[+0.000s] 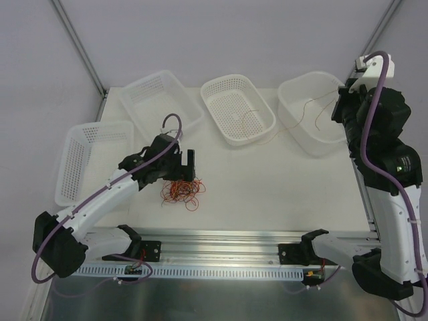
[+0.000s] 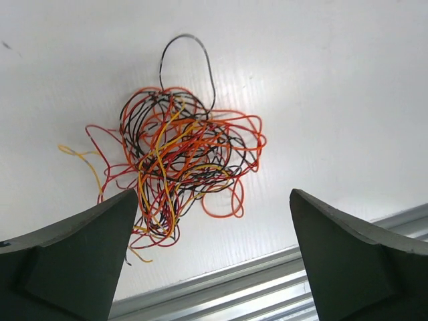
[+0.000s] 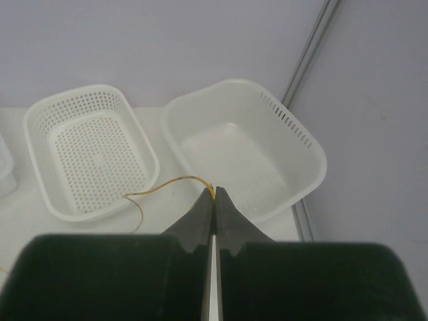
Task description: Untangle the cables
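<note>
A: Cables (image 2: pixel 177 157), where from left gripper (image 2: pixel 212 197)?
B: Heaped straight ahead, just beyond wide-spread jaws, no clear long axis. Left nearer. Right gripper (image 3: pixel 215 192) well apart, pinched on one yellow strand (image 3: pixel 167 182).

top camera looks down from behind; left wrist faces the table (image 2: pixel 334 80) closely, right wrist the baskets (image 3: pixel 93 154).

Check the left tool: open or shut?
Open. The left tool shows its fingers wide apart in the wrist view; the wire tangle lies on the table beyond them, ungripped.
</note>
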`<state>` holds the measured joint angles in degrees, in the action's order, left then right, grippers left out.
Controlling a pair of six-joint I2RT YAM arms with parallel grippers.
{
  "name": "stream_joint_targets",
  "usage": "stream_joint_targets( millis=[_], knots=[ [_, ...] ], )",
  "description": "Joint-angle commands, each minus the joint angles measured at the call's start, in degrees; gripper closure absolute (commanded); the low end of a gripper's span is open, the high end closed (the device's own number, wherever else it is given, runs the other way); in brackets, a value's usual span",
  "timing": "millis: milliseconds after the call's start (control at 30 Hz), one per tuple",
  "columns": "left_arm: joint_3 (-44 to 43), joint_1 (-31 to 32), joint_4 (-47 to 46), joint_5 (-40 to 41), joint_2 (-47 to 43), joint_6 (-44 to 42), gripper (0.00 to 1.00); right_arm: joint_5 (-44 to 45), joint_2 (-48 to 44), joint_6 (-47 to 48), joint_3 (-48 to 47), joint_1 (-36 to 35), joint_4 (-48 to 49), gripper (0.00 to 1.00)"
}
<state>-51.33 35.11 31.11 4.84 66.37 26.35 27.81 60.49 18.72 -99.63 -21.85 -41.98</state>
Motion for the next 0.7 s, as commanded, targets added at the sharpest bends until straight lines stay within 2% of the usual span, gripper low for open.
stream_joint_targets(
  millis=[0,267,533,667],
  knots=[
    [-4.12,-1.01,2.19,-1.42,-3.0,-5.16,0.01,-1.09,3.49,0.26,-5.74,2.68,7.78,0.99],
    [-3.78,-2.68,2.2,6.31,-7.3,-10.97,0.01,-3.64,16.04,1.05,-16.36,9.61,18.32,0.99],
    [0.97,-2.68,1.23,10.28,-11.08,-11.76,0.01,-7.14,24.67,1.59,-19.81,19.02,24.22,0.99],
    [1.41,-2.68,1.14,10.28,-10.39,-11.93,0.01,-10.67,28.01,-0.26,-17.71,22.98,25.53,0.99]
  ],
)
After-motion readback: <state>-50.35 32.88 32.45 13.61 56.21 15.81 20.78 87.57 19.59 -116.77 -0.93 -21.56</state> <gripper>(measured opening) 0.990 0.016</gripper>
